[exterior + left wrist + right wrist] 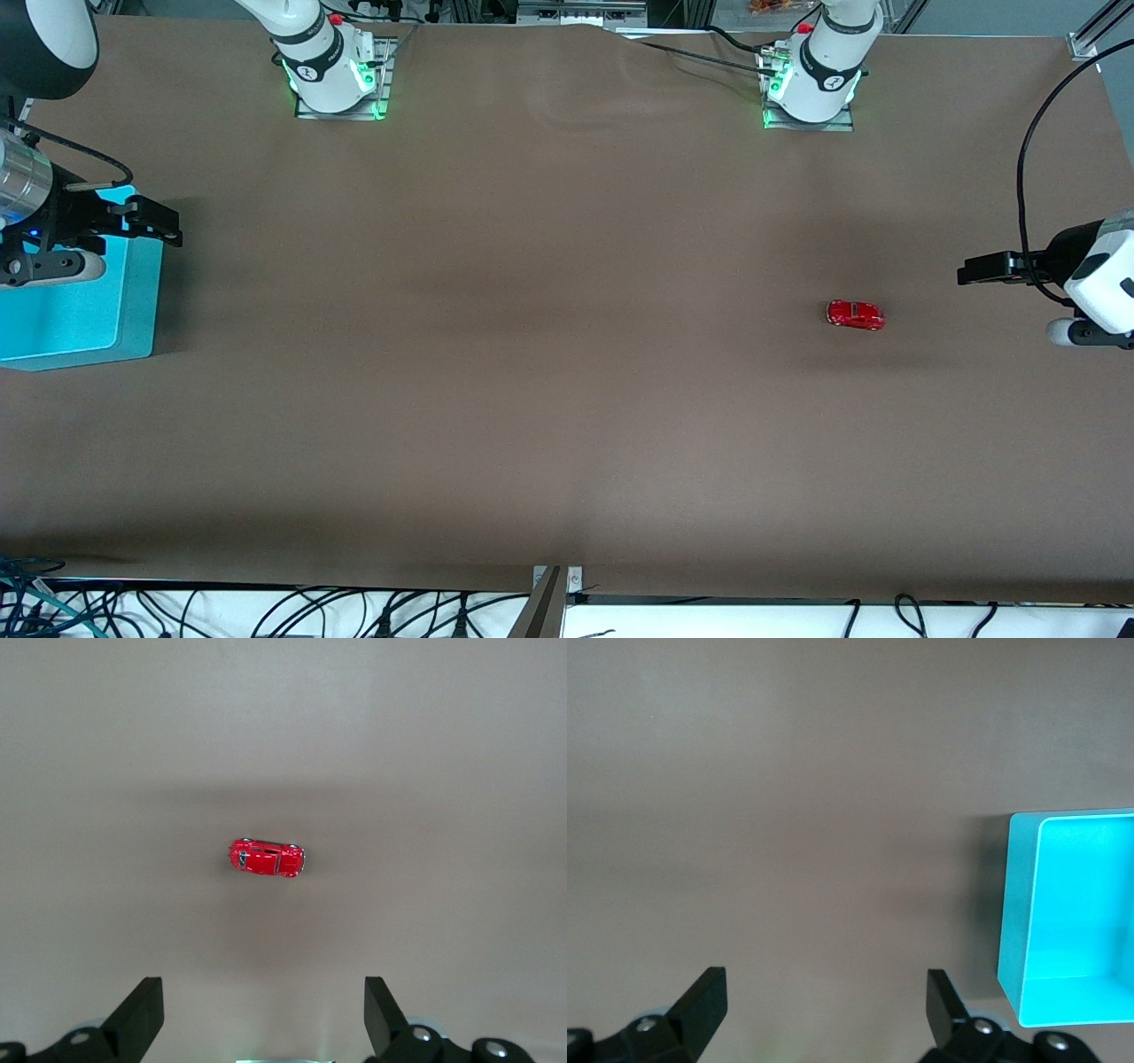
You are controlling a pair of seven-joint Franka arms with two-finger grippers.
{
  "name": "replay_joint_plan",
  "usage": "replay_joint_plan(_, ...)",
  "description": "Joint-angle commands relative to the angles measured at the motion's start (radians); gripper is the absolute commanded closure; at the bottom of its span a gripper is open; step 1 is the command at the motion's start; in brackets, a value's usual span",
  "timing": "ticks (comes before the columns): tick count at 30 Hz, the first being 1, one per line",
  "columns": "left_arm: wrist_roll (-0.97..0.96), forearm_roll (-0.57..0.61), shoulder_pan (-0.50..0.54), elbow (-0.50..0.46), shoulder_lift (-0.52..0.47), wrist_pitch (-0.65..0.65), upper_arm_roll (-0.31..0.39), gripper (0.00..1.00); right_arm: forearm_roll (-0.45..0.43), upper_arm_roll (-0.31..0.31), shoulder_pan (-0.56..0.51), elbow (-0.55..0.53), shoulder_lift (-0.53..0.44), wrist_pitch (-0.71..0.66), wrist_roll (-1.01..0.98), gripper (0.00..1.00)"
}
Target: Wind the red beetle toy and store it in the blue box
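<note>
**Beetle waits in the open as both arms hang back**

Nearest the front camera among the task's things, the beetle [856, 315] sits alone on the brown table [532, 399], on its wheels, toward the left arm's end and well apart from everything else. The left gripper [967, 269] hangs over the table top at that end, up in the air, fingers [142, 1014] spread wide and empty; its wrist view looks down on the beetle [267, 858] lying clear of the fingertips. At the right arm's end, the right gripper [168, 226] hovers over bare table beside the box [80, 328], fingers [704, 997] likewise released and holding nothing, apparently waiting. The box [1019, 904] stands open, its inside bare as far as can be seen.

Nothing of the task looks begun: the toy is neither wound nor stored. The risks ahead lie mostly in the toy itself. It is small, glossy and rounded, so fingers closing off-centre could squeeze it out sideways. It rolls, so a nudge on approach could send it off, and once wound it may run away if set down or loosened early. The box stands at the table's other end, a long carry or a handover, and the right gripper beside it could crowd the drop.

No brand, label or legible writing can be read on the toy or the box; the small marks on the arm bases are too small to tell.
</note>
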Motion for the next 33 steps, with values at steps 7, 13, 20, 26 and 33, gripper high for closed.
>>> replay_joint_plan(7,0.025,0.007,0.007,-0.015,-0.016,-0.008,-0.006,0.01,0.011,-0.002,0.000,0.028,0.014,0.018,0.007,0.00)
replay_joint_plan(13,0.025,0.009,0.009,-0.026,-0.016,-0.008,-0.006,0.01,0.012,0.001,0.003,0.026,0.019,0.016,0.017,0.00)
replay_joint_plan(20,0.025,0.007,0.009,-0.038,-0.014,-0.016,-0.006,0.00,0.011,0.001,0.000,0.026,0.023,0.016,0.011,0.00)
replay_joint_plan(26,-0.012,0.007,0.017,-0.044,-0.014,-0.031,-0.003,0.00,0.012,0.001,0.001,0.026,0.025,0.018,0.014,0.00)
replay_joint_plan(33,-0.030,0.010,0.015,-0.044,-0.005,-0.031,-0.003,0.00,0.011,0.001,0.001,0.026,0.030,0.018,0.012,0.00)
